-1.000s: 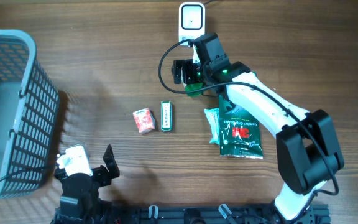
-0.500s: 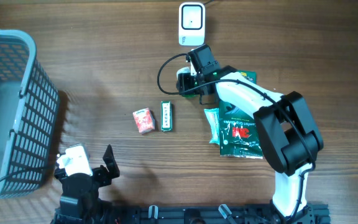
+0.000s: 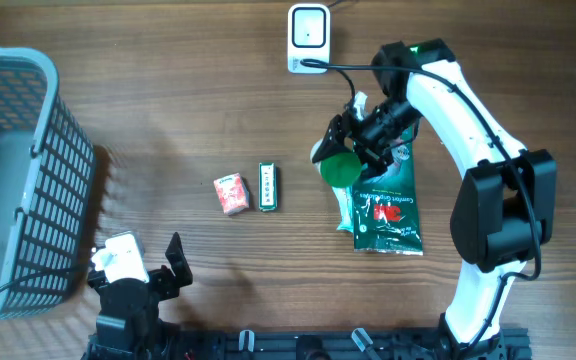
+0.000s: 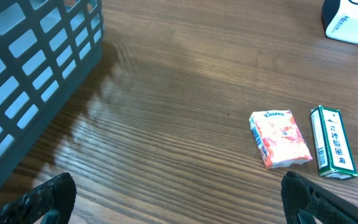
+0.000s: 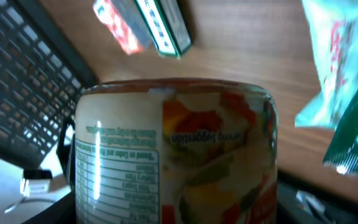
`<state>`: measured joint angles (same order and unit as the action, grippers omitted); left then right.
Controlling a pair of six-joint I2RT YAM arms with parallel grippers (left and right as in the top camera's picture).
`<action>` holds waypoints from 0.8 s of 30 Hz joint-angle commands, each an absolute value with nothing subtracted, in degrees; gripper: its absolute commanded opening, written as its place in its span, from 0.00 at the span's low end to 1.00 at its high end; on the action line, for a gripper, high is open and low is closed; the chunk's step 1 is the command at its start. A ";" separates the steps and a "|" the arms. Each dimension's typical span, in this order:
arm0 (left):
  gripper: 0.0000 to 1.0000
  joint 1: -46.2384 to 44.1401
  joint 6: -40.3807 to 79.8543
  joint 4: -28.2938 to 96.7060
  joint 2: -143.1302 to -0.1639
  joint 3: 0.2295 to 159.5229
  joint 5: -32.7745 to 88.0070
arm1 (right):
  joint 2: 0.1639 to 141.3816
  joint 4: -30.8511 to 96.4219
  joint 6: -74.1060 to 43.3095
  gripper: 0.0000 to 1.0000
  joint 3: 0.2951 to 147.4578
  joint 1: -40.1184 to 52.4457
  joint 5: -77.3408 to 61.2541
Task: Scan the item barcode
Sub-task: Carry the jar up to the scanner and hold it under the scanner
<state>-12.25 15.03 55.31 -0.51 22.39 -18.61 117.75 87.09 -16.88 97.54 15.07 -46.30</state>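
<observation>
Overhead view: the white right arm's gripper (image 3: 353, 140) is clamped around a round green-lidded can (image 3: 336, 168), held tipped over above the wood-grain table (image 3: 168, 90). The lid end points down-right. The can sits below and a bit right of the white boxy plastic scanner (image 3: 308, 38), and just up-left of a glossy dark green foil pouch (image 3: 388, 205) lying flat on a crinkly teal packet (image 3: 341, 200). Mid-table there's a small red-and-white soft packet (image 3: 231, 193) right beside a slim green cardboard box (image 3: 269, 186). A grey plastic lattice basket (image 3: 18, 180) fills the left edge. The left gripper (image 3: 148, 262) is parked at the bottom edge.

Left wrist view: its two black fingertips (image 4: 48, 199) are spread wide with nothing between them, just bare table. The soft packet (image 4: 279, 138) looks puffy and the green box (image 4: 332, 149) crisp-edged.

Right wrist view: the can (image 5: 179, 155) fills the frame sideways between the fingers. It has a smooth cylinder wall and a printed label with a nutrition-style table in green on white plus orange and yellow artwork, probably vegetables, though it's blurry.
</observation>
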 commanded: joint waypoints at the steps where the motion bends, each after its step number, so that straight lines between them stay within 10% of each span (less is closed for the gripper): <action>1: 1.00 -11.92 15.49 55.16 -0.27 22.06 -18.94 | 116.66 89.62 -14.35 0.44 98.24 15.14 -48.69; 24: 1.00 -11.92 15.49 55.16 -0.27 22.06 -18.94 | 131.76 -7.18 -33.19 0.56 98.63 19.33 -11.31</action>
